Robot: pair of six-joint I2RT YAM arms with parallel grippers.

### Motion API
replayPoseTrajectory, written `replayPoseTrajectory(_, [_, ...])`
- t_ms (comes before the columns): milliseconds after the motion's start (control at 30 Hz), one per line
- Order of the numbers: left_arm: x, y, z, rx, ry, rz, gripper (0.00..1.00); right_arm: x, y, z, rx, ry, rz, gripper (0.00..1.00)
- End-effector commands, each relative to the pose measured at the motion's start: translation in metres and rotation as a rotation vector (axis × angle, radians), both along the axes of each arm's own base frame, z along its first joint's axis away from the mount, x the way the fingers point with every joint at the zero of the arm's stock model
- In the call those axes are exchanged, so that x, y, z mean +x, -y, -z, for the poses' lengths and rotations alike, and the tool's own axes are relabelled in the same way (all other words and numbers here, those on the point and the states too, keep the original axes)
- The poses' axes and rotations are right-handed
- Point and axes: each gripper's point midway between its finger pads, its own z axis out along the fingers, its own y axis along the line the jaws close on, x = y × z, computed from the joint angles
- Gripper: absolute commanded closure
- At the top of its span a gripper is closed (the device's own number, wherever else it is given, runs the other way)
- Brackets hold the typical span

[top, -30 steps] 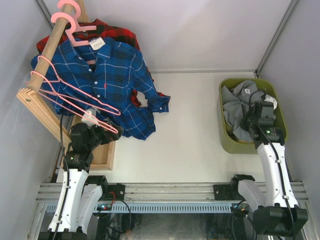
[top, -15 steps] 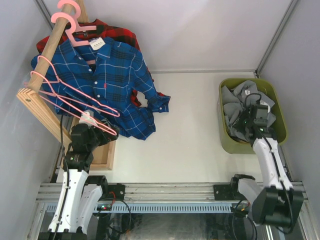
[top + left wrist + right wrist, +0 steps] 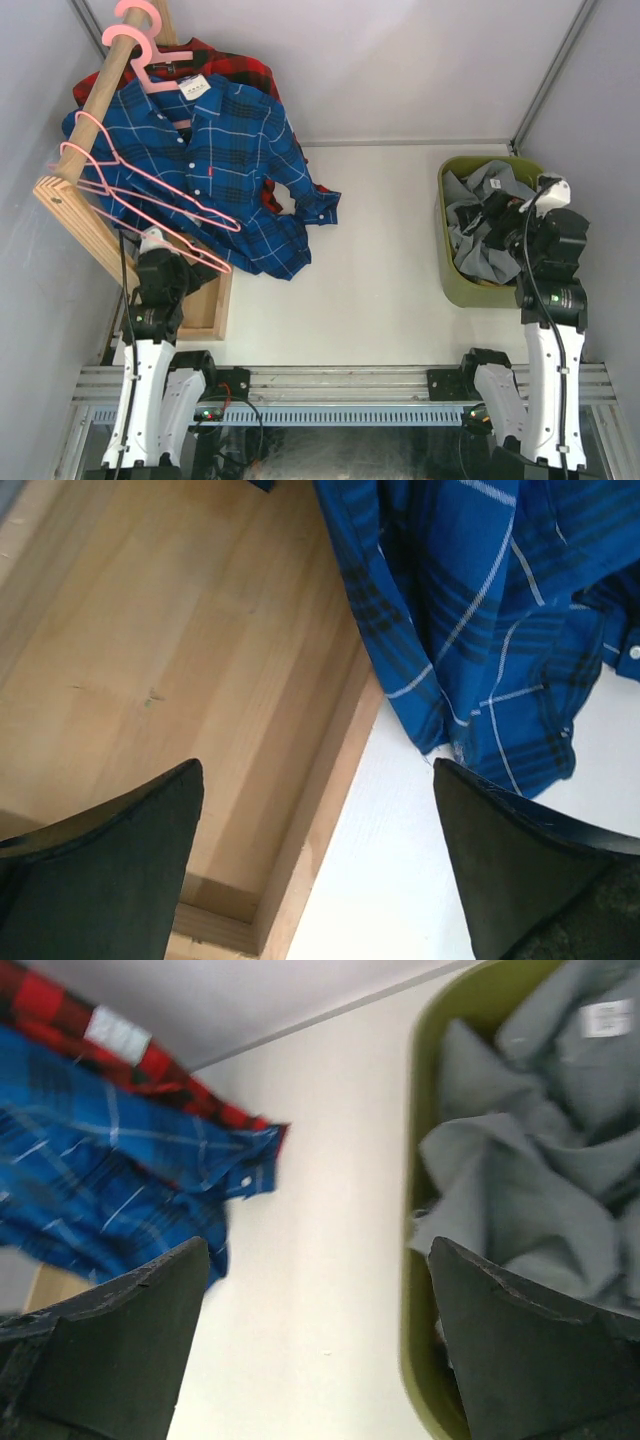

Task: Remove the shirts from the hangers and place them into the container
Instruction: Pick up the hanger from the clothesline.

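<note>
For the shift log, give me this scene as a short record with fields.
Container: olive bin, right side, grey shirt inside
On rail: blue plaid shirt, red plaid shirt behind it
Empty hangers: pink, at rail's near end
Left gripper: open, empty, over wooden base
Right gripper: open, empty, at the olive bin

1. Grey shirt: crumpled in a heap inside the container, at the right.
2. Container: olive-green rectangular bin with rounded corners, upright.
3. Blue plaid shirt: on a pink hanger at far left, its sleeve and hem trailing onto the table.
4. Red-black plaid shirt: hangs just behind the blue one, mostly hidden.
5. Empty pink hangers: thin and tilted, nearer than the shirts.
</note>
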Motion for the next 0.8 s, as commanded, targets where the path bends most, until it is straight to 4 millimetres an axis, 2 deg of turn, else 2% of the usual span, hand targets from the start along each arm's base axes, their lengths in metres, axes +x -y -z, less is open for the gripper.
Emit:
replayPoseTrajectory(0, [0.007, -0.024, -0.032, 0.042, 0.054, -0.071, 0.0, -0.004, -0.055, -0.034, 0.022, 0.139, -0.308, 0.09])
replayPoseTrajectory(167, [0.011, -0.035, -0.037, 0.009, 0.054, -0.083, 0.0, -0.007, -0.12, -0.059, 0.02, 0.267, -0.544, 0.09])
replayPoseTrajectory(300, [0.013, -0.037, -0.043, 0.017, 0.052, -0.068, 0.0, 0.0, -0.159, -0.068, 0.027, 0.316, -0.624, 0.09])
replayPoseTrajectory(433, [0.015, -0.024, -0.038, -0.03, 0.052, -0.011, 0.0, 0.01, -0.202, -0.071, 0.047, 0.299, -0.749, 0.09])
replayPoseTrajectory(533, [0.014, -0.004, -0.034, -0.121, 0.071, 0.048, 0.0, 0.023, -0.236, -0.076, 0.055, 0.278, -0.816, 0.09])
replayPoseTrajectory(567, [0.012, 0.0, -0.032, -0.149, 0.073, 0.052, 0.0, 0.031, -0.248, -0.072, 0.057, 0.267, -0.836, 0.09])
replayPoseTrajectory(767, [0.0, 0.021, -0.021, -0.241, 0.061, 0.103, 0.0, 0.071, -0.292, -0.11, 0.077, 0.396, -0.87, 0.09])
